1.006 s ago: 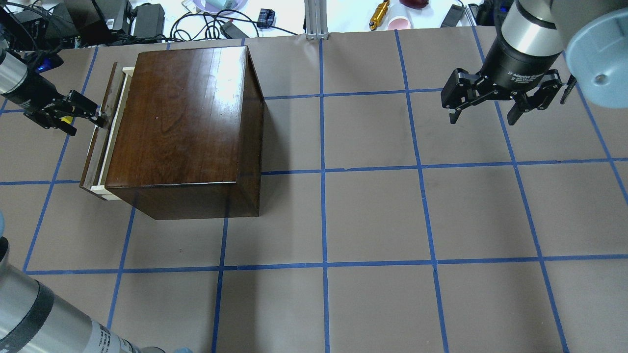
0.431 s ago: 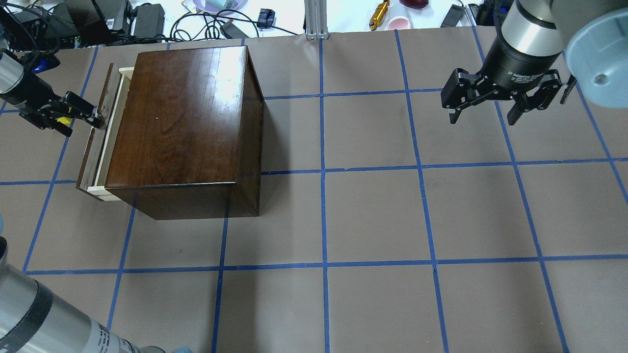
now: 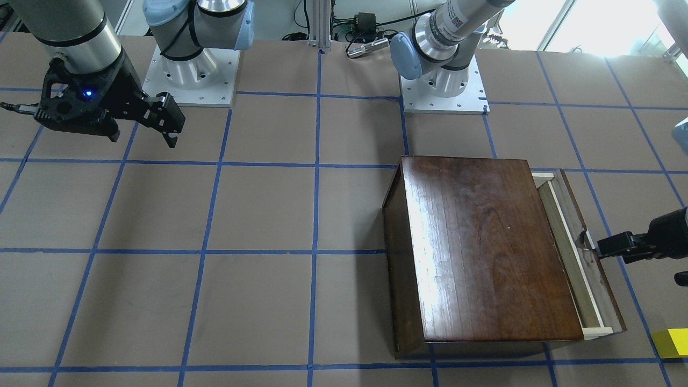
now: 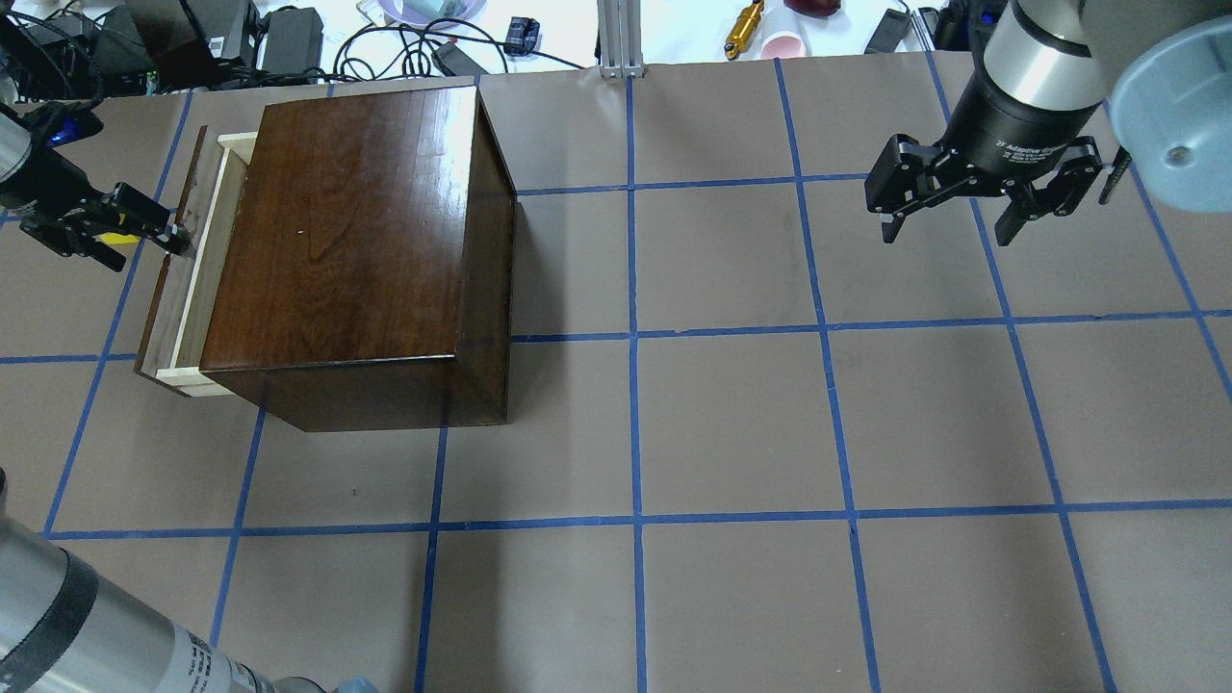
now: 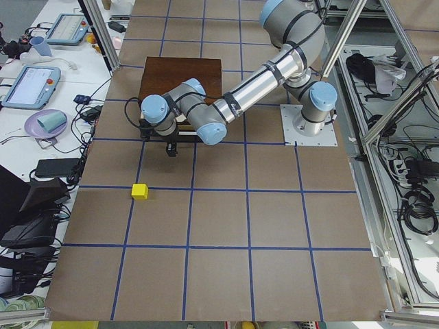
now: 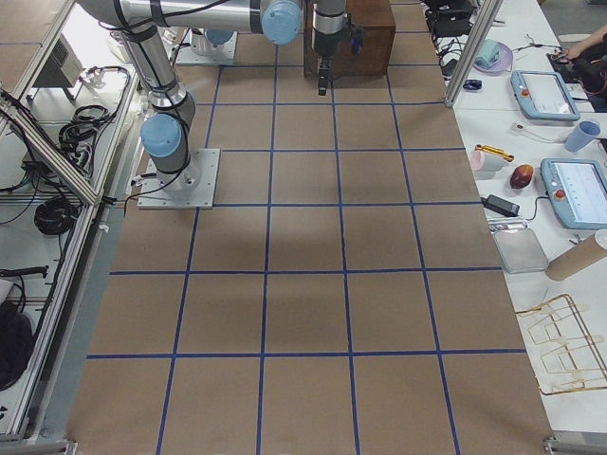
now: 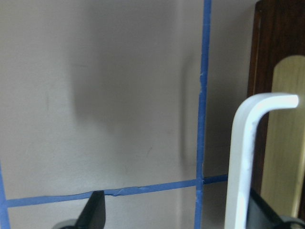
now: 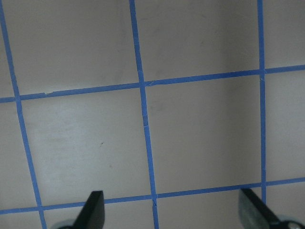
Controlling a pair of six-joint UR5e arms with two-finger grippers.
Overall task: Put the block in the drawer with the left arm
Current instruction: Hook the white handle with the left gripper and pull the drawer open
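The dark-brown cabinet [image 4: 356, 241] stands on the table's left side. Its drawer [image 4: 214, 250] is pulled partly out, showing a strip of pale wood behind the dark front panel [image 3: 594, 258]. My left gripper [image 4: 149, 248] is open at the drawer front. One finger [image 3: 613, 246] touches the light handle [image 7: 243, 157], which sits just inside that finger in the left wrist view. The yellow block [image 3: 671, 343] lies on the table beyond the drawer front, partly hidden by the gripper in the overhead view [image 4: 120, 237]. My right gripper [image 4: 948, 231] is open and empty, high over the right side.
Blue tape lines mark a grid on the brown table [image 4: 731, 423]. Cables, power bricks and small items lie along the far edge [image 4: 289, 38]. The arm bases [image 3: 443, 86] stand at the robot side.
My left gripper has moved left with the handle. The drawer has slid farther out of the cabinet. The right arm has not moved.
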